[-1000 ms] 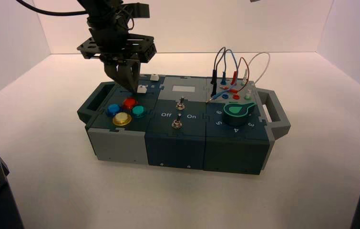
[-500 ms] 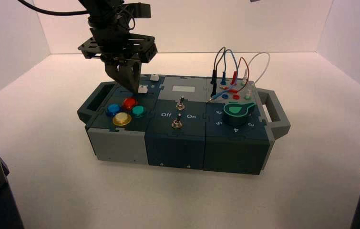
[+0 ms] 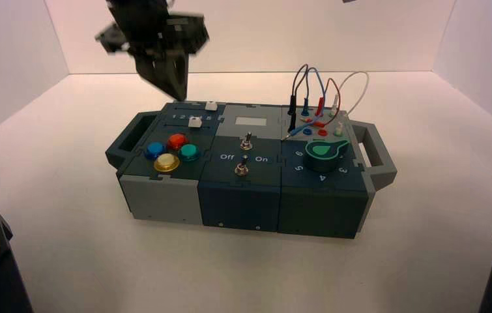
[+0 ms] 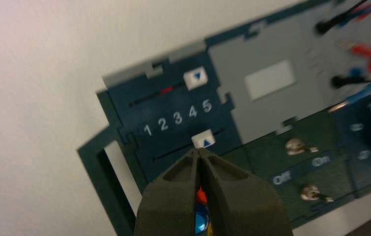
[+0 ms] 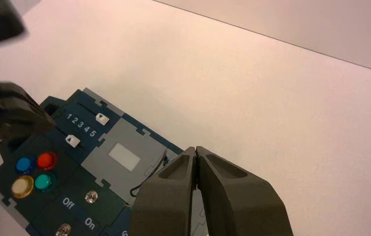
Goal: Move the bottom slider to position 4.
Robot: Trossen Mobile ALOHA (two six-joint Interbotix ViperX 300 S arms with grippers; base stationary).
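The bottom slider's white square knob (image 3: pixel 195 122) sits in its dark track on the box's back left panel. In the left wrist view the knob (image 4: pixel 204 139) lies below the 4–5 end of the printed row 1 2 3 4 5, close to position 4 (image 4: pixel 193 112). My left gripper (image 3: pixel 179 91) hangs shut in the air above the sliders, touching nothing. Its tips (image 4: pixel 198 151) show just short of the knob. My right gripper (image 5: pixel 196 149) is shut and empty, high above the box's back; the knob (image 5: pixel 72 141) shows there too.
A second white slider knob (image 4: pixel 195 77) sits on the unnumbered track behind. Four coloured buttons, the red one (image 3: pixel 177 141) among them, lie in front of the sliders. Two toggle switches (image 3: pixel 246 141), a green knob (image 3: pixel 324 154) and looped wires (image 3: pixel 321 88) fill the box's middle and right.
My left gripper has lifted from beside the bottom slider knob, straight up. The knob stays where it was.
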